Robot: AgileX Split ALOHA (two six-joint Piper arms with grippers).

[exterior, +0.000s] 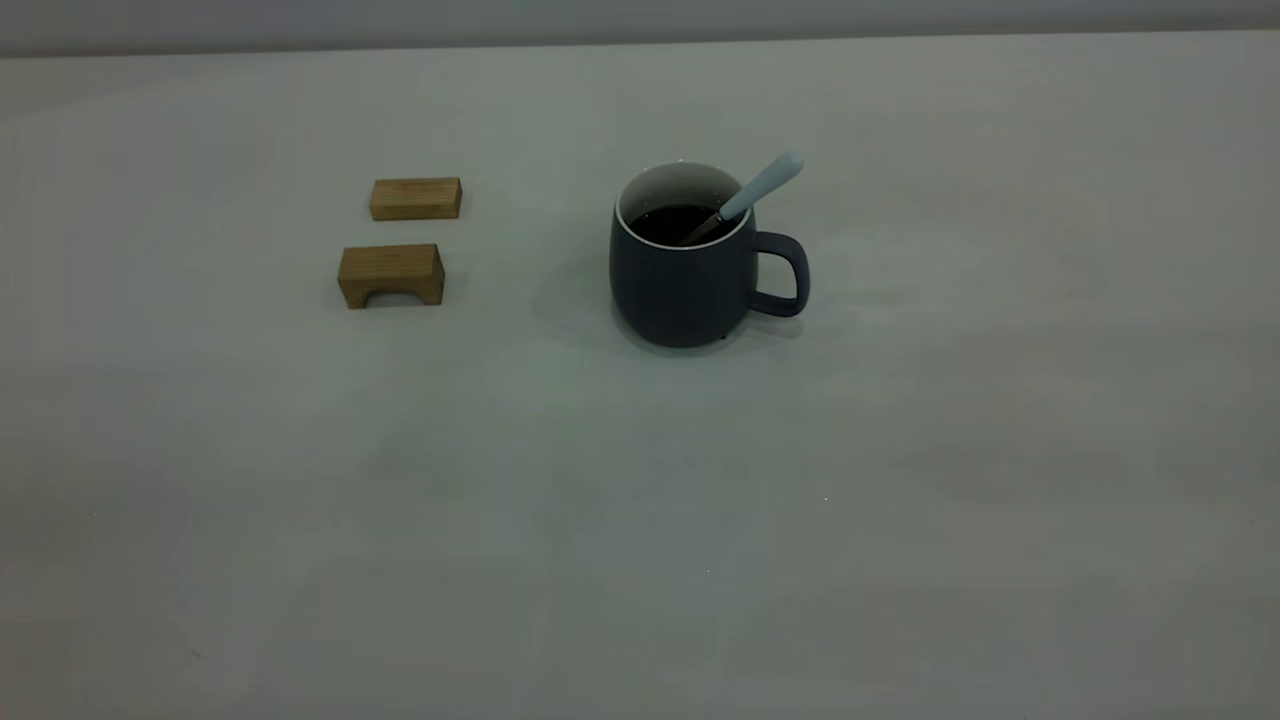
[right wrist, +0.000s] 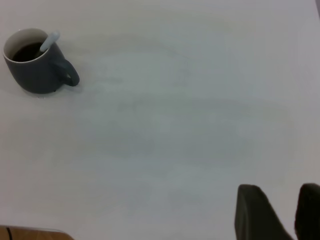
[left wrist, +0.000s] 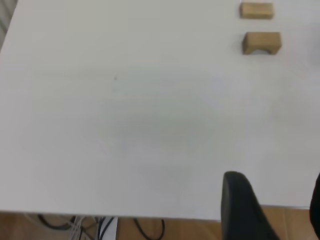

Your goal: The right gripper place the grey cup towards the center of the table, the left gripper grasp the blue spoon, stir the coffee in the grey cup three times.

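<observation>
One grey cup (exterior: 690,270) stands upright near the middle of the bench (exterior: 640,520), its loop handle turned toward the exterior view's right and dark coffee (exterior: 678,222) filling the white interior. Propped inside it, the blue spoon (exterior: 752,195) leans on the rim above the handle, its metal bowl sunk in the liquid and its pale handle jutting up and out, with nothing holding it.

Neither arm reaches into the exterior view. Both wrist views put their end effectors back at the near edge of the bench: the left end effector (left wrist: 272,210) well apart from the cup, the right end effector (right wrist: 277,212) far from it too, each with a gap between its dark fingers and nothing held.

By this layout the cup looks already placed centrally and the spoon released into it; whether the three stirs are complete cannot be read from the still surface, though the withdrawn arms suggest a finish.

Two small wooden blocks (exterior: 405,245), one flat and one arched, sit to the cup's left. Beyond the plain off-white bench edge, wood flooring and loose cables (left wrist: 100,227) show below.
</observation>
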